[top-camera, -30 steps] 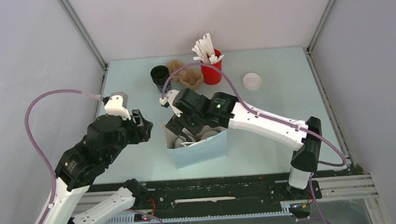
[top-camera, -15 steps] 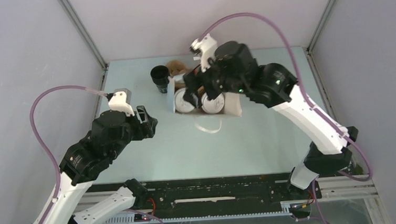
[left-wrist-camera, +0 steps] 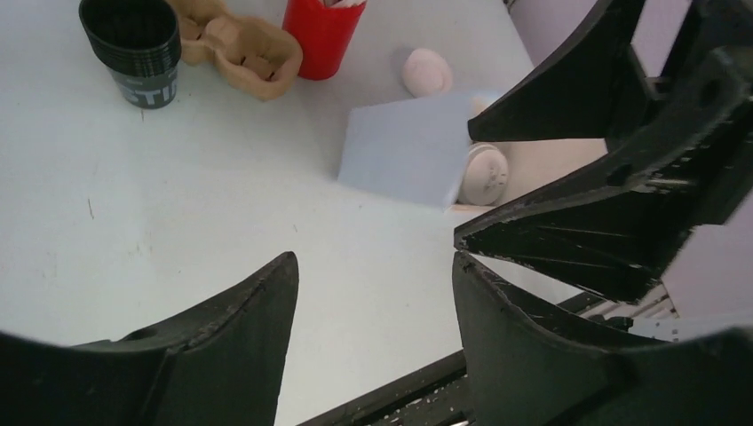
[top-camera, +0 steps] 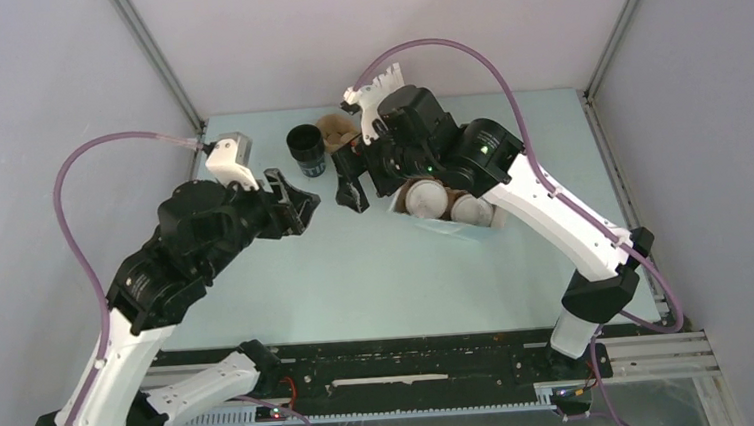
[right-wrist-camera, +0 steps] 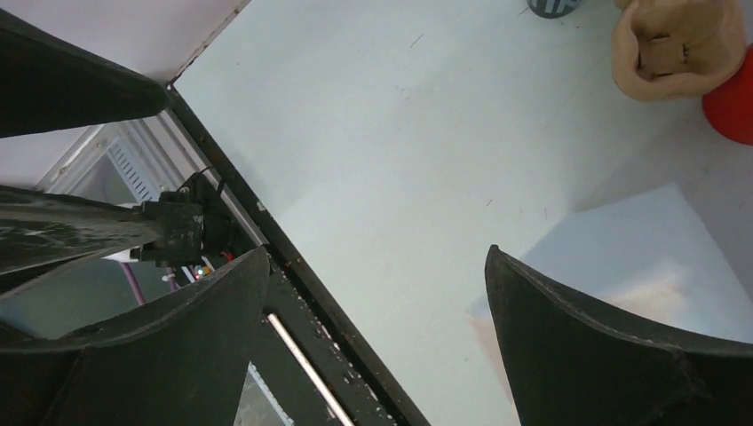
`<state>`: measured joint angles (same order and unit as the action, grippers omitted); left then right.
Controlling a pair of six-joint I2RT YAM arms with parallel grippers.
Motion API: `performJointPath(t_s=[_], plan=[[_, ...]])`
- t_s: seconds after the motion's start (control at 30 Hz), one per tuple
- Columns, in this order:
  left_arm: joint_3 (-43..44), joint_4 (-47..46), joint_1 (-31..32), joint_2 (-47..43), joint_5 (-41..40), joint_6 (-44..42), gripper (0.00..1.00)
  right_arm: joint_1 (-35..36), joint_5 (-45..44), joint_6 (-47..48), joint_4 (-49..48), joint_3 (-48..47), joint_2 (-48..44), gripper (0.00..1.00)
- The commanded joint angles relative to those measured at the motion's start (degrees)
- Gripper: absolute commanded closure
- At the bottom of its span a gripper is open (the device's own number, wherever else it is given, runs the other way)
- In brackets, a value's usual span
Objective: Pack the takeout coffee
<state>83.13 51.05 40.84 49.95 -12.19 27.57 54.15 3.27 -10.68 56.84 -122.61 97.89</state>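
Beside the spread right fingers point(top-camera: 353, 195), a blue bag point(left-wrist-camera: 404, 151) holds two lidded cups point(top-camera: 422, 198); left fingers point(top-camera: 291, 184) spread too.

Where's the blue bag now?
The blue bag sits right of table centre, under the right arm in the top view, lidded cups showing inside.

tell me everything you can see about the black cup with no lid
The black cup stands upright near the far edge of the table, lidless, its inside dark. It looks like paper, with fine horizontal ridges and white lettering low on its side. A brown pulp carrier sits right beside it; contact is unclear.
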Motion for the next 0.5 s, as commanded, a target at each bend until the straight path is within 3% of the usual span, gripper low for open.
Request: performJointPath(t_s=[0.0, 0.2, 0.47], plan=[[-1.4, -0.9, -0.8, 0.1, -0.3, 1.2, 0.31, 0.4, 2.3, -2.5, -0.8, 0.5, -1.7, 0.01], [-5.6, -1.8, -1.6, -0.6, 1.6, 2.6, 0.26, 0.3, 0.7, -3.7, -0.9, 2.6, -3.3, 0.00], [-5.6, -2.4, -3.3, 2.2, 4.1, 1.2, 0.24, -1.7, -1.2, -3.1, 4.6, -8.7, -1.8, 0.00]])
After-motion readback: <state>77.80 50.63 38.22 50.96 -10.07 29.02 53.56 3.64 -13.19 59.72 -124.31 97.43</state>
